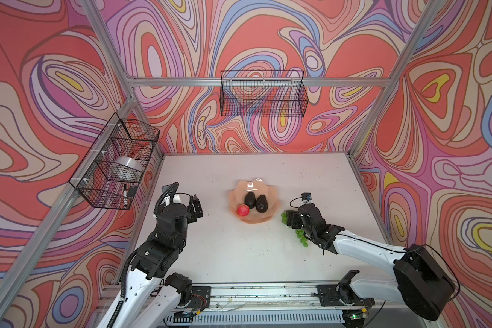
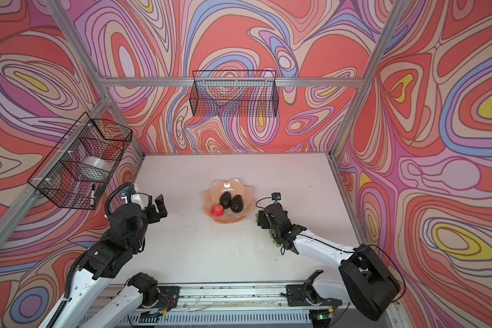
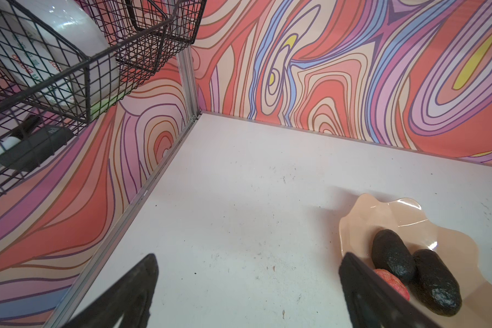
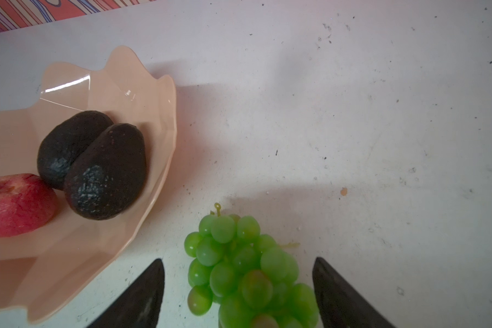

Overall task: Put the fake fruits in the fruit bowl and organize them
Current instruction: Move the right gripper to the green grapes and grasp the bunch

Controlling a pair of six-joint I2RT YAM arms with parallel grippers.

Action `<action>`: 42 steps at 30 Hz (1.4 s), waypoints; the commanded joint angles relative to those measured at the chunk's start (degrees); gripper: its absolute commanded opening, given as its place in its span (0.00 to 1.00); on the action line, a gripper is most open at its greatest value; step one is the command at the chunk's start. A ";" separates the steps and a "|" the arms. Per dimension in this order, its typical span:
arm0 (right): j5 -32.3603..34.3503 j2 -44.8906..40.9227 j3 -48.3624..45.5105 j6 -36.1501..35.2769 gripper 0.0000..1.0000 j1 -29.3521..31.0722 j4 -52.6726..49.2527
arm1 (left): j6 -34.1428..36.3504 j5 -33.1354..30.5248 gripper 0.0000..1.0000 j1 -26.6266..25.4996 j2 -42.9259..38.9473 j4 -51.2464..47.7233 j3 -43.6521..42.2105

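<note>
The peach-pink fruit bowl sits mid-table, and in both top views it holds a red apple and two dark avocados lying side by side. A bunch of green grapes lies on the table just right of the bowl. My right gripper is open and low over the bunch, one finger on each side with a gap to the grapes. Open and empty, my left gripper hovers over bare table left of the bowl.
A black wire basket on the left wall holds a tape roll and a marker. Another wire basket hangs on the back wall. Patterned walls close in the table on three sides. A metal rail runs along the front.
</note>
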 commanded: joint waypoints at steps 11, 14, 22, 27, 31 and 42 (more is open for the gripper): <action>-3.34 7.50 -2.04 1.07 0.81 -2.46 7.62 | -0.68 -0.37 1.00 0.47 -0.21 -1.22 0.36; -3.56 8.69 -1.38 1.44 0.79 -2.75 7.63 | -0.66 -0.32 1.00 0.45 -0.14 -1.21 0.30; -4.16 11.45 -1.33 3.30 0.64 -2.78 8.27 | -0.65 -0.49 1.00 0.48 -0.13 -1.21 0.29; -4.25 10.00 -0.66 3.25 0.48 -2.83 6.86 | -0.68 -0.55 1.00 0.42 -0.02 -1.21 0.35; -2.75 7.20 1.14 3.54 0.43 -2.77 2.76 | -0.77 -0.64 1.00 0.43 0.12 -1.20 0.30; -2.21 -2.56 6.37 2.49 0.29 -2.79 -5.43 | -1.02 -0.40 1.00 0.44 0.15 -1.04 0.29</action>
